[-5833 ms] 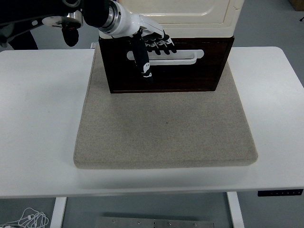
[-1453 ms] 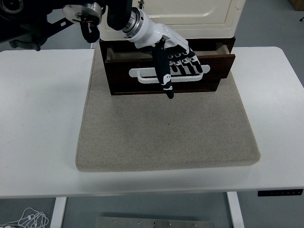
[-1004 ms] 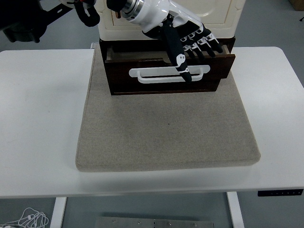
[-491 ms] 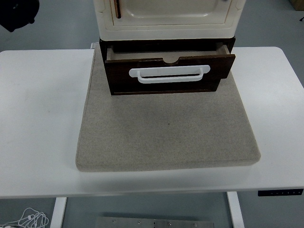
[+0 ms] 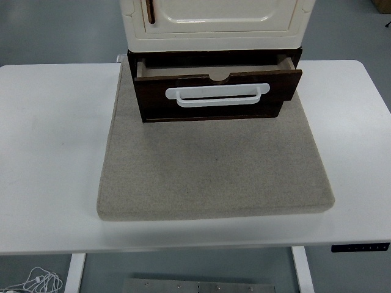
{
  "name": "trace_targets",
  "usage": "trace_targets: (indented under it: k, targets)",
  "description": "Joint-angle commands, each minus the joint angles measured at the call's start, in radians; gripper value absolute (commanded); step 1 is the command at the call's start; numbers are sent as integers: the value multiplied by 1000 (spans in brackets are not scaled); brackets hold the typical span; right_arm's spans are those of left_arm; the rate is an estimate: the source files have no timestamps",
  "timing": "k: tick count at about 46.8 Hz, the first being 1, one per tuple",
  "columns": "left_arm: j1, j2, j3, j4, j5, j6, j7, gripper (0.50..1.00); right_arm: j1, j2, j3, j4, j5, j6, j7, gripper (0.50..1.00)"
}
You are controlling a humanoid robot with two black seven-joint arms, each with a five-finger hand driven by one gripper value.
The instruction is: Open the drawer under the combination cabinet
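1. Neither robot hand of mine is in view now, so I cannot tell whether the fingers are apart, together or clamped on anything. A second ago my left robot hand was over the drawer front at twelve o'clock; half a second ago it was still in view at the top-left corner, and it has since gone out.

2. What changed: about six seconds back the drawer [image 5: 214, 91] sat flush under the cabinet [image 5: 215, 23] with my fingers at its handle [image 5: 217, 96]. Now its dark front stands forward of the cabinet base, and a strip of its inside shows behind the top edge.

3. The drawer is at twelve o'clock on the grey mat [image 5: 214, 165], which lies in the middle of the white counter [image 5: 55, 152]. The white handle runs across its front, untouched. Nothing has shifted in the last half second.

4. My reading: the drawer is partly open, not fully drawn. With my hand gone, I judge the pull finished, and the task looks done if a partial opening counts.

5. Writing: I can read no brand, label or lettering on the cabinet, drawer or mat. A small control strip [image 5: 360, 247] at five o'clock on the counter's edge has marks too small to read.
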Motion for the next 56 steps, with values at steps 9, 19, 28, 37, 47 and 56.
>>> trace_targets:
  k: [9, 19, 28, 37, 47, 56]
  targets:
    - [-3, 31, -20, 132, -1, 283, -125, 1000, 0, 0, 0, 0, 0, 0, 0, 926]
    - [6, 60, 2, 325, 5, 418, -130, 1000, 0, 0, 0, 0, 0, 0, 0, 926]
    - [92, 96, 32, 433, -1, 291, -110, 1000, 0, 0, 0, 0, 0, 0, 0, 926]
    - [184, 93, 57, 473, -28, 200, -64, 1000, 0, 0, -2, 0, 0, 5, 0, 926]
    - [278, 57, 58, 543, -142, 105, 14, 1000, 0, 0, -2, 0, 0, 6, 0, 926]
    - [385, 14, 60, 540, -143, 73, 22, 1000, -5, 0, -2, 2, -2, 8, 0, 926]
